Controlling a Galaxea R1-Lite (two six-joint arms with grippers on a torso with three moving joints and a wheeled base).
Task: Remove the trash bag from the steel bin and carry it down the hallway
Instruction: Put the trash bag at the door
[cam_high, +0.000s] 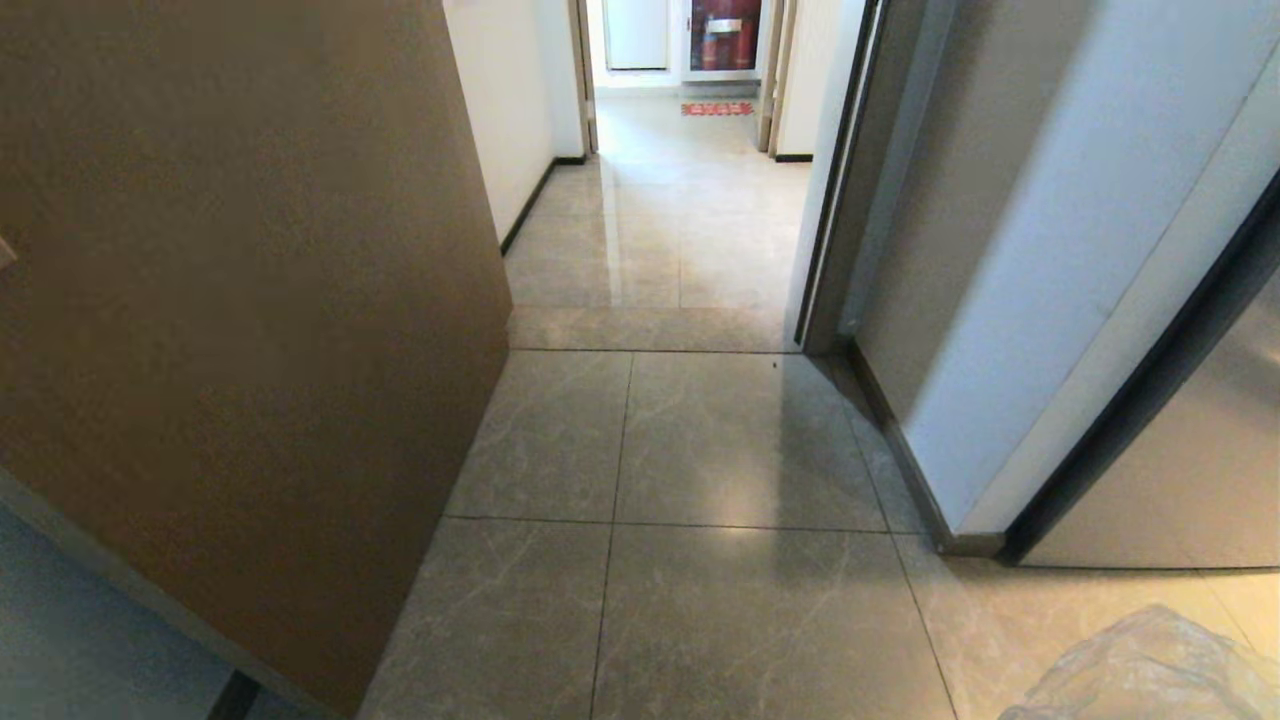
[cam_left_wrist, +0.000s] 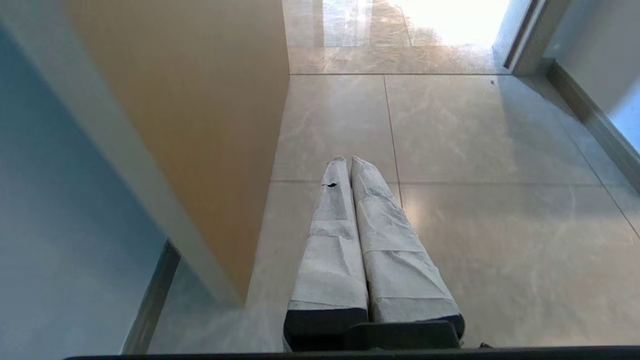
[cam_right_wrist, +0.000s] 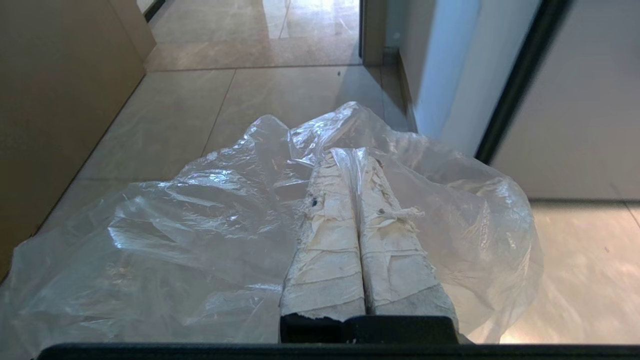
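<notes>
Only the right wrist view shows the grip: the right gripper has its two tape-wrapped fingers pressed together on a fold of the trash bag, whose clear crinkled plastic billows out around and below them. From the head view just a corner of that bag pokes in at the lower right, and neither arm is seen. The left wrist view shows the left gripper with its wrapped fingers closed on nothing, hanging over the floor. What the bag holds is hard to make out through the wrinkles. Ahead of both sets of fingers runs the hallway, marbled grey-beige tiles leading to a far doorway with a red mat. A brown panel stands close on the left side, a pale wall corner with a dark frame on the right, narrowing the way.
</notes>
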